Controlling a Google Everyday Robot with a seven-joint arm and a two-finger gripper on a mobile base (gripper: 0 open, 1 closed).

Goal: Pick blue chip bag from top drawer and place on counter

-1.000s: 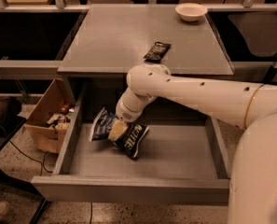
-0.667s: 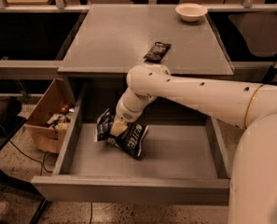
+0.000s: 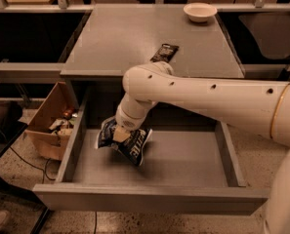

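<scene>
Blue chip bag (image 3: 134, 147): a second ago it lay spread flatter on the drawer floor. Now it is bunched tighter about my end effector (image 3: 120, 134), left flap tipped up, right half sagging. Its place, left of centre in the top drawer (image 3: 183, 155), has barely shifted. I read this as grip made, lift hardly begun.

End effector: closed, pinching the bag at its middle fold; my wrist hides most of it.

Bag: glossy navy foil, wrinkled, white lettering; soft, likely to crumple or slip.

Drawer: matte grey metal, shallow, low walls, pulled open.

Counter (image 3: 125, 38): flat matte grey, carrying a flat black wrapper (image 3: 164, 52) and a pale round bowl (image 3: 199, 11).

Cardboard box (image 3: 49, 126) on the floor, left.
</scene>
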